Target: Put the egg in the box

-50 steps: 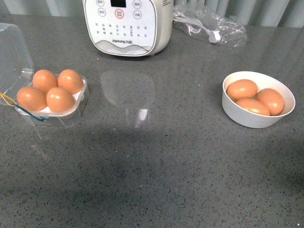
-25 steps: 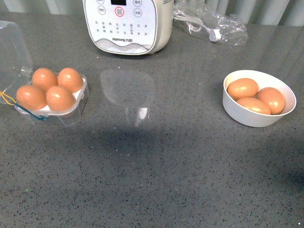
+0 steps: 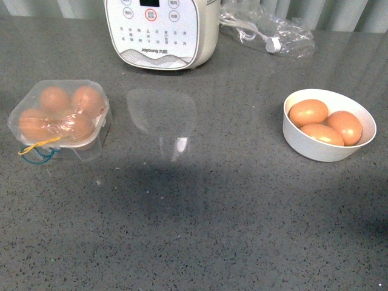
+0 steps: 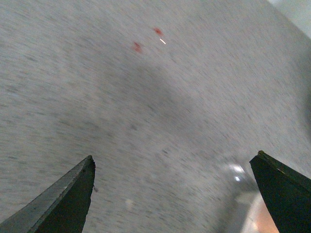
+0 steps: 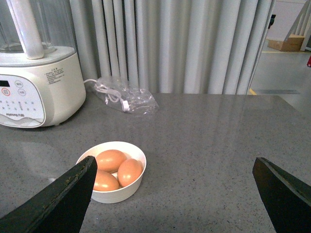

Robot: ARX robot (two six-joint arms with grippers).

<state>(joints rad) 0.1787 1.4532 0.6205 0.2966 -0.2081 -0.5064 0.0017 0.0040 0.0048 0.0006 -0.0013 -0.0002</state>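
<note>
The box [image 3: 59,118] sits at the left of the counter with its clear lid down over several orange-brown eggs; yellow and blue bands [image 3: 37,150] hang at its near edge. Three more eggs [image 3: 308,113] lie in the white bowl [image 3: 327,154] at the right. Neither arm shows in the front view. My left gripper [image 4: 174,158] is open above blurred grey counter, with a corner of the box [image 4: 243,204] and a bit of egg [image 4: 265,221] by one finger. The right gripper [image 5: 175,160] is open and empty, with the bowl [image 5: 112,194] and its eggs [image 5: 111,160] beyond one finger.
A large white cooker [image 3: 160,30] with buttons stands at the back centre, also seen in the right wrist view [image 5: 39,87]. A clear bag holding a white cable [image 3: 267,30] lies behind the bowl. Curtains close off the back of the counter.
The box's lid, open and tilted back before, now lies shut over the eggs. The bands now hang at the box's front. The bowl and cooker have not moved.
</note>
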